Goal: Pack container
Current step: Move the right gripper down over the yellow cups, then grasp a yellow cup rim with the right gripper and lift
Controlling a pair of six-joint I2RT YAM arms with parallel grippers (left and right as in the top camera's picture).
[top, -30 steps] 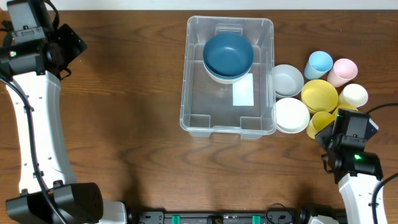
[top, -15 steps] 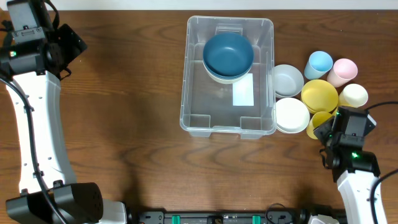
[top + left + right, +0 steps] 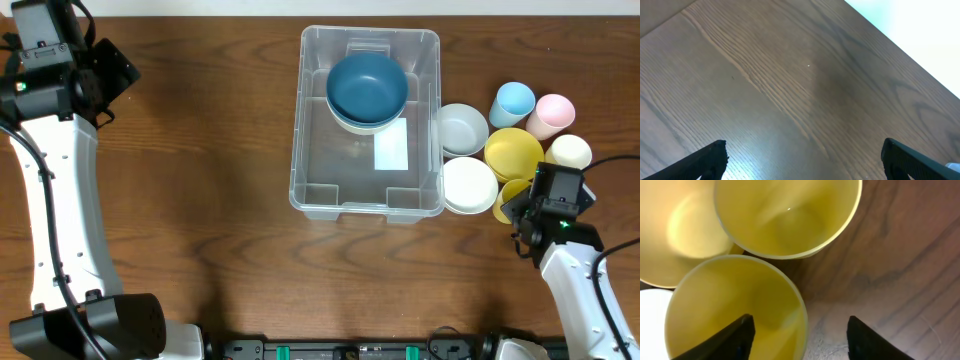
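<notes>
The container (image 3: pixel 318 150) is a large clear bin at the table's middle with a white label on its bottom. A dark blue bowl (image 3: pixel 367 86) sits nested in a pale bowl at its far end. My right gripper (image 3: pixel 522 196) is open over a small yellow cup (image 3: pixel 513 193), right of the bin. In the right wrist view the fingers (image 3: pixel 799 330) straddle that cup's right rim (image 3: pixel 735 310), one finger inside the cup and one outside. A cream cup (image 3: pixel 787 215) lies just beyond. My left gripper (image 3: pixel 802 155) is open and empty over bare wood at the far left.
Right of the bin stand a grey-white bowl (image 3: pixel 462 128), a white bowl (image 3: pixel 468 185), a large yellow bowl (image 3: pixel 513 152), a light blue cup (image 3: pixel 514 101), a pink cup (image 3: pixel 553 112) and the cream cup (image 3: pixel 569 153), packed close together.
My right gripper has moved away from the front edge and a little left, coming over the small yellow cup. The left arm has not moved.
</notes>
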